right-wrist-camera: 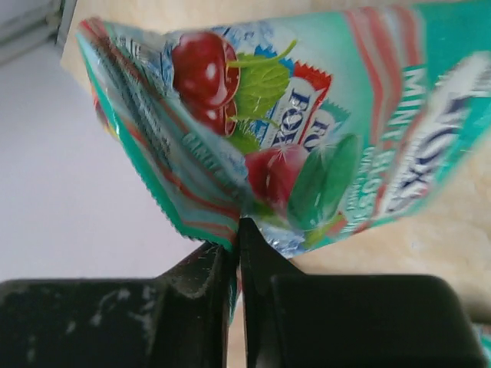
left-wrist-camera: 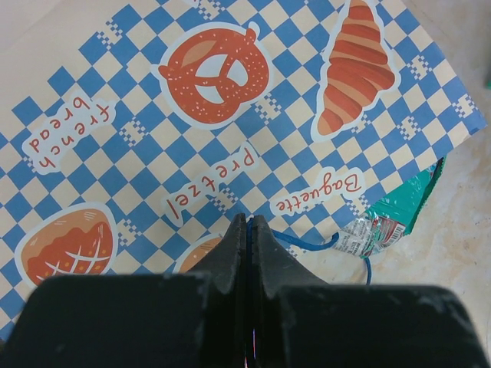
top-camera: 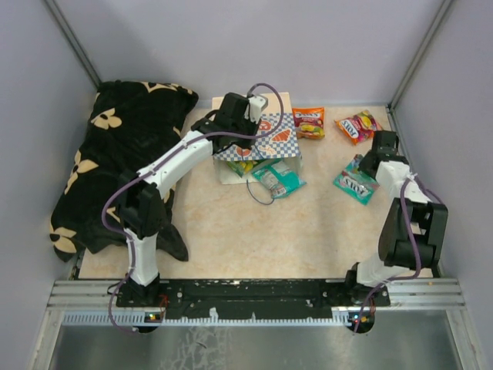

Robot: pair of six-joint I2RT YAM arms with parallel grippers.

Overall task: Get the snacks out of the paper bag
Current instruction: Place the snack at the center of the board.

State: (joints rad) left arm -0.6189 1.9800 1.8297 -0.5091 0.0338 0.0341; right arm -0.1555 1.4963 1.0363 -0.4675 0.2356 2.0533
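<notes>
Left gripper (left-wrist-camera: 247, 222): we see fingers pressed together, thin blue cord handle (left-wrist-camera: 311, 244) pinched between them. Cream paper bag with blue-white checks and bakery prints (left-wrist-camera: 153, 153) directly ahead of tips. Teal foil packet (left-wrist-camera: 399, 207) pokes from bag mouth, right of tips.

Right gripper (right-wrist-camera: 236, 230): clamped on corner of glossy teal cherry-mint candy packet (right-wrist-camera: 322, 138), which spreads ahead of tips. Orange packet (top-camera: 310, 122) and red packet (top-camera: 357, 126) on beige tabletop (top-camera: 231, 231), beyond right gripper.

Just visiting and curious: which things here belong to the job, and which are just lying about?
Job: paper bag, held by left gripper; orange packet; red packet; teal mint packet in right gripper; second teal packet by the bag.
Lying about: black flowered cloth.
</notes>
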